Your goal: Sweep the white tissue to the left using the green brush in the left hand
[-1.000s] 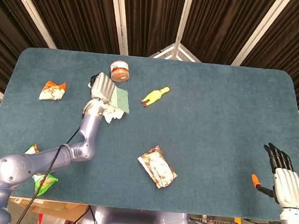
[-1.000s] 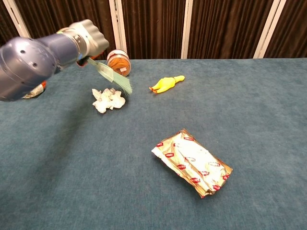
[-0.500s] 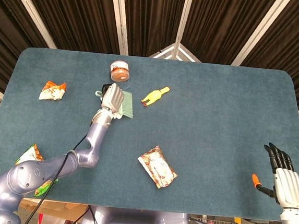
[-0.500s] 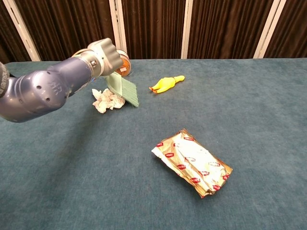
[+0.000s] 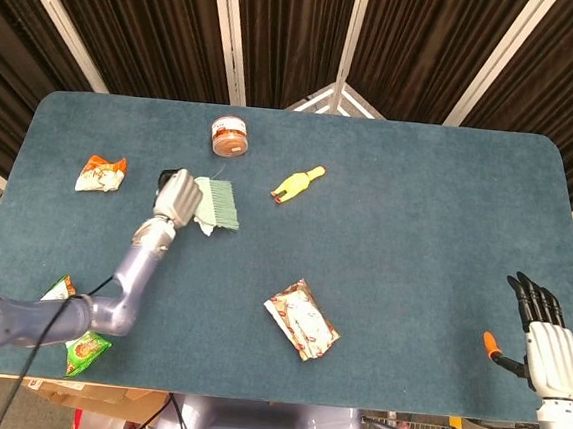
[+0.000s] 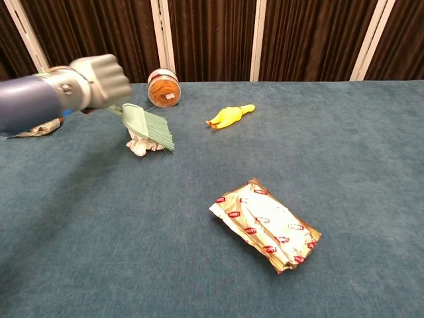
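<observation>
My left hand (image 5: 175,197) (image 6: 99,81) grips the handle of the green brush (image 5: 218,203) (image 6: 150,127) above the table's back left part. The bristles point right and down and cover most of the crumpled white tissue (image 5: 204,228) (image 6: 140,146), which shows just under and left of them. Whether the bristles touch the tissue I cannot tell. My right hand (image 5: 546,343) hangs at the table's front right corner with its fingers straight and apart, holding nothing.
A jar (image 5: 230,136) (image 6: 161,88) with orange contents lies on its side behind the tissue. A yellow rubber chicken (image 5: 297,184) (image 6: 228,116) lies to the right. A foil snack pack (image 5: 300,319) (image 6: 265,224) lies mid-front. A crumpled wrapper (image 5: 100,173) sits at far left, green packets (image 5: 73,338) at the front left edge.
My left hand and the brush swung right past the tissue, then back left and lower. The brush now lies over the tissue. The right hand has not moved.
</observation>
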Action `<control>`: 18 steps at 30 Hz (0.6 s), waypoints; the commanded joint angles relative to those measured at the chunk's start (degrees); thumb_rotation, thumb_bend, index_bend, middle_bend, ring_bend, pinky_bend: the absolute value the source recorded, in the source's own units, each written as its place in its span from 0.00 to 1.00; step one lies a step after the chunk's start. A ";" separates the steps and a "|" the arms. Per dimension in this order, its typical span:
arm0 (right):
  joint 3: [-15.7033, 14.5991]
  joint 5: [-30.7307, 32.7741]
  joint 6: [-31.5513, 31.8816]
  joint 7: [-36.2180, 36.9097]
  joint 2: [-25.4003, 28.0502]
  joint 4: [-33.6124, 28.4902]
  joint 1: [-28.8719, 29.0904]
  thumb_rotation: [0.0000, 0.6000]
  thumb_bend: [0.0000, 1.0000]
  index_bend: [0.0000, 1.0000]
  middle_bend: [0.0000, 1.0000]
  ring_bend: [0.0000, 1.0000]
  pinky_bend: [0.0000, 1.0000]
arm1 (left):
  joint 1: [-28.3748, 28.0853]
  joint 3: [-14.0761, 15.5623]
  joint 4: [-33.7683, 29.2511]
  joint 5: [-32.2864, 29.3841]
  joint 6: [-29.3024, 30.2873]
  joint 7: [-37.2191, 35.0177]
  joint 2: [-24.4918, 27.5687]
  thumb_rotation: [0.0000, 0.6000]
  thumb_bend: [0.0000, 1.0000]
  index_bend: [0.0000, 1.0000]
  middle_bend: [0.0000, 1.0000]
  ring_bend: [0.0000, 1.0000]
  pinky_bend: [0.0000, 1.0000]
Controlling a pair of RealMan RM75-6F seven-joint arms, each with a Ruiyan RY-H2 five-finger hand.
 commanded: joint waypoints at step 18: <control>0.25 -0.45 1.00 -0.41 -0.57 0.35 -0.13 1.00 0.34 0.00 0.00 0.00 0.00 | 2.65 7.40 -21.70 12.85 3.05 -5.26 26.03 1.00 0.79 0.82 1.00 1.00 1.00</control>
